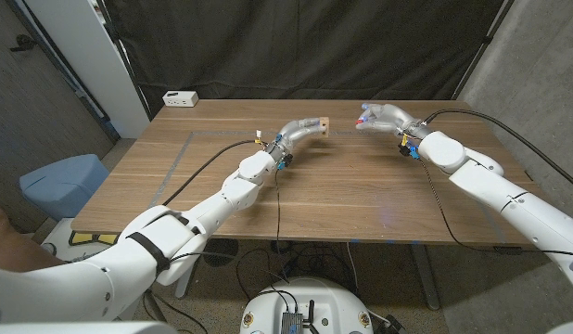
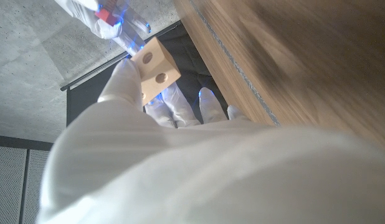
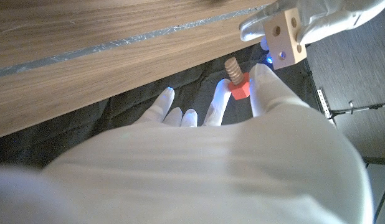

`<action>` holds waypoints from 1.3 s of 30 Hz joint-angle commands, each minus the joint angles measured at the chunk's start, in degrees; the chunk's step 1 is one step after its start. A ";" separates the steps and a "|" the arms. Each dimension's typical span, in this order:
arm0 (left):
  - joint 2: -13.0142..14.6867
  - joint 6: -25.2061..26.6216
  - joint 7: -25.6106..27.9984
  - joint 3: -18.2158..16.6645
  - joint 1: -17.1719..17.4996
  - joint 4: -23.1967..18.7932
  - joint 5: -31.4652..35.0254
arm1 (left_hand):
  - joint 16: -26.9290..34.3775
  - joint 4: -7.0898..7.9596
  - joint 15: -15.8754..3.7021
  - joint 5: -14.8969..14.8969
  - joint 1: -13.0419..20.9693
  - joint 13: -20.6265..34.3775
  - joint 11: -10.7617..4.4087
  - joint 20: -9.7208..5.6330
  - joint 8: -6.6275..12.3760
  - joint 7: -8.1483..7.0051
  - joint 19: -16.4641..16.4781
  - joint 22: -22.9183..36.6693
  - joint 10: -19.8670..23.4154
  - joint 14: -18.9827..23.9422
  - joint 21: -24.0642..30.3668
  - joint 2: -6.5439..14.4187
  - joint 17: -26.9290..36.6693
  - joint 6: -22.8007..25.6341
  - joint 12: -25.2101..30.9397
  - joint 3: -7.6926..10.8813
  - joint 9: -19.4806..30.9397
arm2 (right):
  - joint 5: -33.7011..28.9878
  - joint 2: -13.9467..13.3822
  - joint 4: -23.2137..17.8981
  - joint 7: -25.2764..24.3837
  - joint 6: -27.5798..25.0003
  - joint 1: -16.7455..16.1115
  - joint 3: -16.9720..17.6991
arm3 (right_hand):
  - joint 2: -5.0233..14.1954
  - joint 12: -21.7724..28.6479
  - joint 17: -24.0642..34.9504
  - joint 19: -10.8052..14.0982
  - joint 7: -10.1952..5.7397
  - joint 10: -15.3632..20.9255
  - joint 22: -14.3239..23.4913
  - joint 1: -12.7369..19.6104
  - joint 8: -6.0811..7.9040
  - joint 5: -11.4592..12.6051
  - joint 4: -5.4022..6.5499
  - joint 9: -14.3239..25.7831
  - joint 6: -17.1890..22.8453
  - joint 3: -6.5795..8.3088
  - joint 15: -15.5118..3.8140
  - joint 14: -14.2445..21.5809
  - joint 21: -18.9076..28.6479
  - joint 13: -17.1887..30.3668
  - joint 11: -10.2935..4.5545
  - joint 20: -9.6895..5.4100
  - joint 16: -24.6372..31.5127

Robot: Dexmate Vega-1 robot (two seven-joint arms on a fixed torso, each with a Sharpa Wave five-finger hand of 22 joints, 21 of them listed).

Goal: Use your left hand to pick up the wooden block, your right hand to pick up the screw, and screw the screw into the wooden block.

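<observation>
Both hands raised above the wooden table [image 1: 296,186], facing each other near its far side. Left hand [image 1: 300,133] gripping the wooden block [image 1: 322,124] at the fingertips — drilled holes visible on two faces. Right hand [image 1: 384,118] pinching the screw [image 3: 235,77] by its red head — wooden threaded shank pointing down toward the table, close to the block but apart. White box [image 1: 181,97] at far left corner.

A wooden table [image 1: 296,186] is standing before a dark curtain, with thin tape lines [image 1: 180,158] running across its top and a white power strip [image 1: 181,97] lying at its far left corner
</observation>
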 commanded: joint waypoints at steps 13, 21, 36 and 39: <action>-4.02 -5.97 3.34 1.34 -0.54 4.44 2.56 | -0.03 0.14 -5.81 0.22 -0.02 0.15 0.15 -0.02 0.40 0.36 -0.11 0.06 0.66 -0.12 0.25 0.34 0.07 2.18 0.03 0.07 0.32 | 11.27 5.05 -1.61 -7.66 4.71 -4.96 4.17 | -0.01 0.10 0.23 0.02 0.56 0.33 0.13 -0.92 -0.30 0.60 0.29 -1.21 0.53 0.08 -1.14 -0.14 -0.25 0.26 0.76 -2.35 0.02; -6.48 -7.80 2.37 1.05 -1.48 8.59 1.49 | -0.02 0.21 -5.64 0.22 -0.09 0.19 0.15 0.13 0.42 0.46 -0.12 0.06 0.71 -0.10 0.26 0.47 0.09 2.28 -0.02 0.05 0.32 | 12.10 7.86 -0.59 -10.54 8.12 -5.98 4.60 | 0.13 0.00 0.25 -0.04 0.69 0.29 0.13 -0.98 -0.39 0.73 0.25 -1.74 0.70 0.07 -1.09 -0.12 -0.27 0.26 1.01 -2.29 0.05; -10.56 -8.97 -0.06 0.92 -4.13 16.39 0.14 | 0.01 0.20 -5.75 0.24 -0.06 0.26 0.16 0.12 0.40 0.45 -0.05 0.07 0.82 0.00 0.31 0.60 0.09 2.33 -0.08 0.03 0.33 | 10.88 11.50 0.30 -14.43 10.85 -6.33 4.15 | 0.35 -0.18 0.12 -0.15 0.63 0.21 0.13 -0.81 -0.69 0.93 0.06 -2.68 0.57 -0.23 -1.03 -0.18 -0.28 0.27 0.94 -2.34 0.04; -11.27 -8.97 -0.19 0.88 -4.74 17.75 -0.02 | 0.01 0.21 -5.75 0.26 -0.04 0.27 0.16 0.13 0.41 0.62 -0.07 0.07 0.87 -0.02 0.31 0.67 0.10 2.37 -0.09 0.05 0.33 | 10.52 12.02 0.77 -14.71 11.23 -6.13 3.87 | 0.37 -0.24 0.09 -0.22 0.63 0.15 0.13 -0.81 -0.75 0.97 0.03 -2.90 0.55 -0.32 -1.00 -0.20 -0.30 0.27 0.85 -2.28 0.04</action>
